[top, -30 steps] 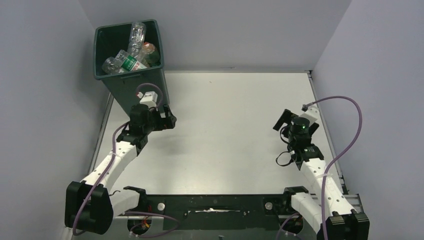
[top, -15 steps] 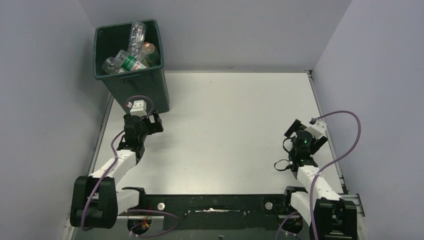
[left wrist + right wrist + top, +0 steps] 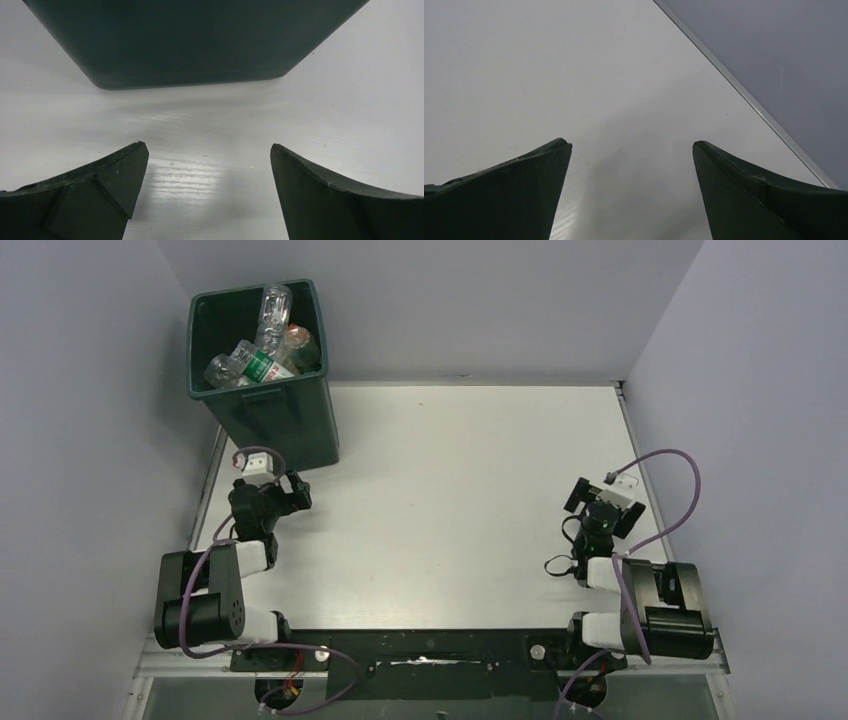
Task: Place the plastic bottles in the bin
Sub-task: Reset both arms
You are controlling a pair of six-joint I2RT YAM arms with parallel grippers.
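**A:** What's the biggest thing here?

**B:** The white table (image 3: 450, 490), boxed in by grey walls (image 3: 450, 300) on three sides. A metal strip (image 3: 744, 92) runs along its right edge.

**A:** And the bin?

**B:** The bin (image 3: 285, 425) stands at the far left corner, close to the left wall. The plastic bottles (image 3: 262, 355) are piled inside it up to the rim. One clear bottle pokes up above the rim, and one has a green label.

**A:** Where are the arms?

**B:** Both are folded back near their bases. The left gripper (image 3: 207, 150) sits low, just in front of the bin. The bin's dark near wall stands straight ahead of it, not touching. Its jaws stand wide apart, with only tabletop between them.

**A:** The right one?

**B:** The right gripper (image 3: 631, 145) is near the right edge, angled toward the strip and the wall. Its jaws are also spread wide over white tabletop.

**A:** Anything smaller?

**B:** Purple cables (image 3: 680, 470) loop off each wrist.
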